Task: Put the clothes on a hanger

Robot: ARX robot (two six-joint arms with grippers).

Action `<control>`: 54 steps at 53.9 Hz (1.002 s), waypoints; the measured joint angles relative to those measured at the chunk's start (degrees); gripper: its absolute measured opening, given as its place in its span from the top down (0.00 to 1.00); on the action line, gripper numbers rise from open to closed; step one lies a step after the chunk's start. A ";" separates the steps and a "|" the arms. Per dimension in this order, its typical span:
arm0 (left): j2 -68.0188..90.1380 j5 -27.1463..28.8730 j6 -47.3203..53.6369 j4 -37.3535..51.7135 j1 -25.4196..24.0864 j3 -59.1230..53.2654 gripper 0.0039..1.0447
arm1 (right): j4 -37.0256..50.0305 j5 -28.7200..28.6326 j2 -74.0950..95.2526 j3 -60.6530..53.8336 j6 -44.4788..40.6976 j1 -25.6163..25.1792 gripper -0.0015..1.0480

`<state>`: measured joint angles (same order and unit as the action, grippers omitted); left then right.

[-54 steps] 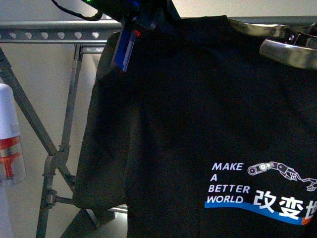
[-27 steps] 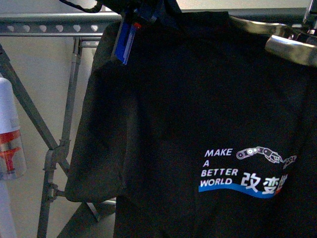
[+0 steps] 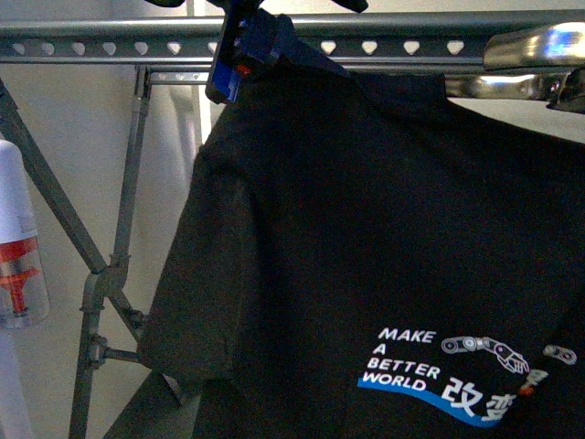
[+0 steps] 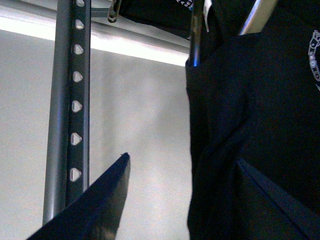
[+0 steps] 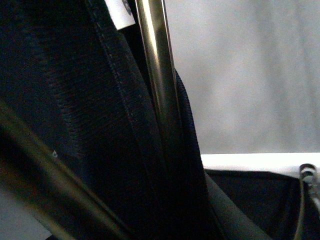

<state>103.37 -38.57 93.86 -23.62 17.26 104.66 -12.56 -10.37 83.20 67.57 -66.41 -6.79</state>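
Front view: shirt [image 3: 366,229] hangs on the near side of the top rail of the rack [image 3: 91,35], raised by its shoulders so it can go over. Right tool [image 3: 475,71] pinches the right shoulder; left tool [image 3: 236,64] meets the left one, grip unclear.

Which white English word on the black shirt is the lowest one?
WORLD, the bottom white word on the black short-sleeved T-shirt; MAKE, A and BETTER sit stacked above it.

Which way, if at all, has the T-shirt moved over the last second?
Yes, downward: the T-shirt collar hid the rack's top rail earlier; now it hangs below the rail, whose heart holes show above it.
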 joint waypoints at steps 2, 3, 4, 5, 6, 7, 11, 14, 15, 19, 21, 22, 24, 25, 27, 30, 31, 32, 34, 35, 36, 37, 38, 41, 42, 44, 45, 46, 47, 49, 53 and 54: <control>0.00 0.00 0.00 0.00 0.00 0.00 0.32 | -2.67 1.33 -0.09 0.02 0.92 -0.22 0.89; 0.00 -0.02 0.00 0.00 0.02 0.00 0.29 | -4.22 2.23 -0.09 0.07 1.42 -0.33 0.89; 0.00 -0.02 0.00 0.02 0.02 0.00 0.25 | -5.86 3.17 -0.09 0.11 2.47 -0.46 0.89; 0.00 -0.04 0.00 0.02 0.02 0.00 0.22 | -7.41 3.82 -0.09 0.11 3.34 -0.59 0.89; 0.00 -0.07 0.00 0.02 0.02 0.00 0.18 | -8.98 4.09 -0.09 0.11 4.20 -0.74 0.89; -0.02 -0.07 0.00 0.02 0.02 0.00 0.17 | -9.75 4.09 -0.09 0.11 4.61 -0.81 0.89; -0.11 -0.07 0.00 0.04 0.00 0.00 0.06 | -13.53 3.50 -0.09 0.11 6.78 -1.22 0.90; -0.11 -0.04 0.00 0.04 0.00 0.00 0.04 | -14.84 2.71 -0.09 0.11 9.68 -1.38 0.90; -0.11 0.20 -0.15 0.22 0.00 -0.07 0.05 | -15.39 2.27 -0.09 0.17 11.21 -1.42 0.90; -1.99 8.63 -12.81 12.22 0.17 -5.42 0.06 | -17.05 0.24 -0.09 0.48 16.02 -1.62 0.90; -2.58 13.03 -23.50 19.37 0.13 -8.00 0.06 | -17.03 -0.28 -0.09 0.55 18.56 -1.73 0.90; -2.64 14.40 -27.08 21.73 0.13 -8.76 0.06 | -17.07 -0.59 -0.09 0.57 19.43 -1.77 0.90; -2.78 19.74 -44.68 30.82 -0.33 -10.19 0.06 | -18.25 -2.80 -0.09 0.90 23.89 -1.88 0.90; -2.71 22.21 -51.74 33.46 -0.63 -10.19 0.06 | -18.36 -3.61 -0.09 0.94 25.64 -1.95 0.90; -2.51 28.65 -67.49 36.35 -2.01 -9.27 0.06 | -18.21 -5.18 -0.33 0.98 29.31 -2.01 0.90; -2.14 36.87 -87.95 35.10 -4.31 -6.75 0.06 | -18.23 -7.10 -0.35 0.98 34.32 -2.16 0.90; -2.03 39.19 -93.53 34.40 -5.14 -5.97 0.06 | -18.23 -7.65 -0.39 0.98 35.74 -2.23 0.91; -1.79 42.16 -99.82 33.18 -6.29 -4.92 0.06 | -18.23 -8.44 -0.52 0.98 37.88 -2.36 0.91; -1.55 45.62 -108.48 31.08 -7.69 -3.87 0.06 | -18.23 -9.44 -0.83 0.98 40.24 -2.49 0.91; -1.51 46.27 -111.51 30.58 -8.11 -3.76 0.06 | -18.21 -9.66 -0.94 0.98 40.94 -2.51 0.91; -1.51 47.41 -114.14 29.94 -8.66 -3.69 0.06 | -18.16 -10.10 -1.14 0.98 42.25 -2.54 0.91; -1.40 48.59 -117.87 29.73 -9.27 -3.69 0.06 | -18.14 -10.51 -1.33 0.98 43.91 -2.58 0.91; -1.03 49.03 -119.89 28.89 -9.66 -3.48 0.06 | -18.08 -10.93 -1.51 0.98 45.16 -2.64 0.91; -0.83 49.20 -125.55 26.16 -10.54 -3.34 0.06 | -17.64 -12.00 -1.88 1.16 48.72 -2.95 0.91; -0.70 48.24 -128.82 26.40 -10.62 -3.67 0.06 | -17.27 -12.66 -1.88 1.53 50.47 -3.10 0.91; -1.01 46.99 -126.97 26.99 -10.58 -4.94 0.11 | -16.79 -13.62 -1.86 2.27 52.85 -3.39 0.91; -1.81 46.75 -125.48 28.00 -10.47 -6.60 0.14 | -16.57 -14.10 -1.81 2.69 54.05 -3.63 0.91; -2.23 46.56 -123.62 28.65 -10.47 -7.63 0.16 | -16.48 -14.32 -1.77 2.95 54.69 -3.74 0.91; -3.39 46.38 -121.59 30.12 -10.40 -10.03 0.19 | -16.24 -14.82 -1.68 3.48 55.60 -4.04 0.91; -5.42 45.86 -116.37 32.59 -10.38 -14.19 0.24 | -15.89 -15.56 -1.38 4.42 58.01 -4.61 0.91; -11.69 44.96 -105.98 39.28 -10.40 -26.23 0.38 | -15.04 -17.11 -0.48 6.60 63.43 -6.29 0.91; -12.55 44.74 -104.41 40.11 -10.43 -27.74 0.40 | -14.95 -17.18 -0.35 6.86 64.02 -6.49 0.91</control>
<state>90.83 6.17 -10.55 16.49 6.83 76.93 -27.51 -27.55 82.85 74.43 -2.39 -13.28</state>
